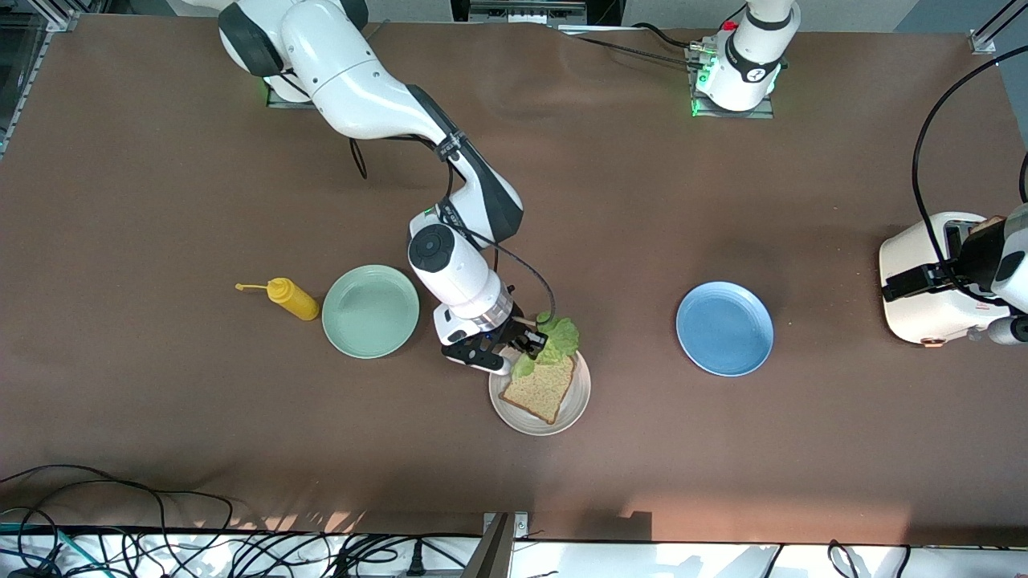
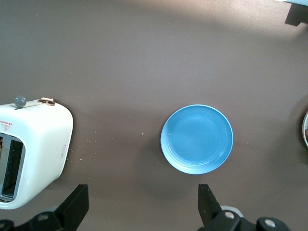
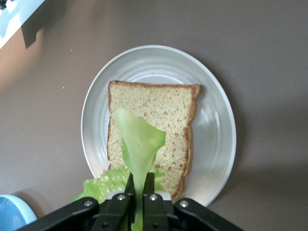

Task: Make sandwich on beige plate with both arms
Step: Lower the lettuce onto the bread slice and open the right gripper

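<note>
Just below the centre of the front view, the right gripper [image 1: 526,341] is clamped on a lettuce leaf [image 3: 137,139] that hangs over the slice of bread [image 1: 540,389] lying on the beige plate [image 1: 580,397]. At the frame's right edge, the left gripper [image 2: 144,204] hangs with its fingers wide apart over the counter [image 1: 642,201], between the white toaster [image 2: 33,149] and the blue plate [image 1: 724,327]. Toward mid-left of the frame stand a mint-green plate [image 1: 370,311] and, beside it, a yellow squeeze bottle [image 1: 291,298].
</note>
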Robot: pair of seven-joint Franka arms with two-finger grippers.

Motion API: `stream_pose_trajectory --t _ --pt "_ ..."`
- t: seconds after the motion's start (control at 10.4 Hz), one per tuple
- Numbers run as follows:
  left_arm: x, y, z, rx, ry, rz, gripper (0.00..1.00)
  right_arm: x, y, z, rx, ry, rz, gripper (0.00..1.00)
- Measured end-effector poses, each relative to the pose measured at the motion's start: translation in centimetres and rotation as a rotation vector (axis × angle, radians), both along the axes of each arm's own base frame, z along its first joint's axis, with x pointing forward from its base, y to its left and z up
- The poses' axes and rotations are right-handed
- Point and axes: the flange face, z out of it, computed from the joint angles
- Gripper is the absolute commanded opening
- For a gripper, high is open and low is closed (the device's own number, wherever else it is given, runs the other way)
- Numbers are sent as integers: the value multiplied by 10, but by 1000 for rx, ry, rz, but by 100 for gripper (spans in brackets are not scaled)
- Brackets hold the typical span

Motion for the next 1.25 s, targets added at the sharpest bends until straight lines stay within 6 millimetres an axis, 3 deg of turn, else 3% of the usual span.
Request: stream_pose_trajectory --t 0.58,0.86,0.96,1.05,1.15,1.25 --pt "0 0 0 0 0 0 100 5 -9 -20 -13 -14 -21 2" --pt "0 0 -1 0 3 0 100 0 -3 -23 -16 -12 -10 37" --pt "0 0 -2 0 5 -1 100 -1 -2 -24 -17 -11 -10 52" --pt "0 0 -3 0 7 -1 100 -1 -2 -25 -18 -11 -7 71" --pt "0 0 -4 0 8 -1 100 -1 -2 -26 -24 -15 8 100" --pt "0 0 -4 0 9 -1 100 -1 -3 -28 -38 -24 42 100"
